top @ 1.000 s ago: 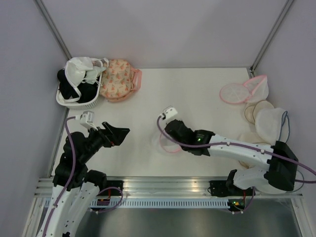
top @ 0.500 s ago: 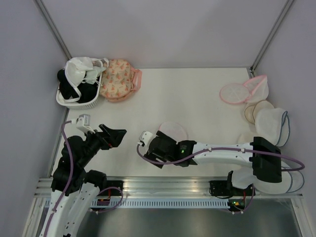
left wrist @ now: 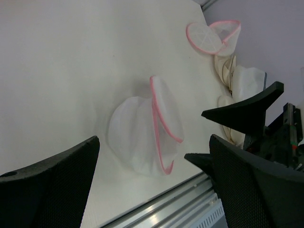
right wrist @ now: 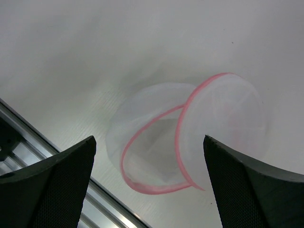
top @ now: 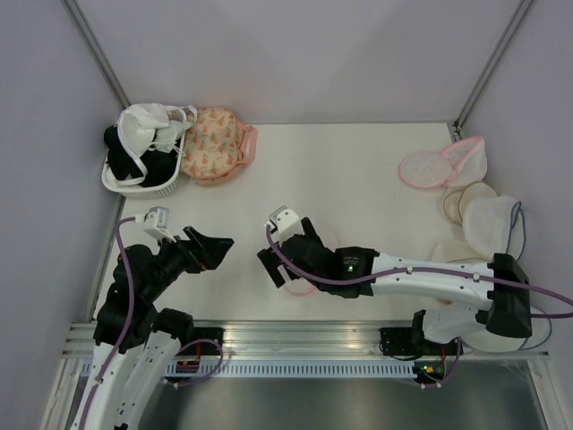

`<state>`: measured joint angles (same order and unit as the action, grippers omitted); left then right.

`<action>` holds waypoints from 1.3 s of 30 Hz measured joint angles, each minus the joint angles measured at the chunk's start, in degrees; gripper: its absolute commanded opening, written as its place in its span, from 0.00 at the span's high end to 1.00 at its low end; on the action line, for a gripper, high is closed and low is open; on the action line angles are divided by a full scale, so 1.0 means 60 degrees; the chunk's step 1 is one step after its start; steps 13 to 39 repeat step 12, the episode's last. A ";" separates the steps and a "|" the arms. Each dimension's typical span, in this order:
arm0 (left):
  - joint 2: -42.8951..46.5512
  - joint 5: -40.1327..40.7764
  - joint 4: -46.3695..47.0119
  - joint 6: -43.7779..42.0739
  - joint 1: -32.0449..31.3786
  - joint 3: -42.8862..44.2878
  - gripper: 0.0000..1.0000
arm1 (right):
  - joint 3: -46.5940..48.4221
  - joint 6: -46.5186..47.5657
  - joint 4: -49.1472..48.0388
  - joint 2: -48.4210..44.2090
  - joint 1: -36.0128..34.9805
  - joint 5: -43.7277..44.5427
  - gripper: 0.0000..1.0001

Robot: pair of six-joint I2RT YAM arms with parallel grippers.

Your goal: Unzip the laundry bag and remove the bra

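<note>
From above, the right gripper (top: 276,267) is hovering directly over the laundry bag (top: 303,288), while the bra (top: 141,125) seems to be lying far beyond it in the basket (top: 115,184). The left gripper (left wrist: 154,138) is holding its jaws spread and empty, the bag just ahead, unzipped with its flap raised. The right wrist camera is looking down between spread, empty jaws into an apparently empty bag, so little seems left.

Near the middle of the table's (top: 358,170) front edge lies the laundry bag (left wrist: 142,137), directly beneath the right gripper (top: 276,266). The left gripper (top: 218,250) hangs to the bag's left, apart from it. In the far-left corner a basket (top: 121,185) holds heaped garments (top: 143,125), with a second bag (top: 212,143) touching its right side. At the far right an open pouch (top: 443,163) lies behind a pile of pouches (top: 488,219) along the right edge.
</note>
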<state>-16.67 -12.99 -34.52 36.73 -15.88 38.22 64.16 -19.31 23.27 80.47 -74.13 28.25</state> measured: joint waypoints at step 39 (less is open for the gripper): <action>-0.1275 -0.1548 0.0055 -0.0091 -0.0004 -0.0958 0.00 | -0.0922 -0.1785 0.0055 -0.1872 0.0018 0.0922 0.02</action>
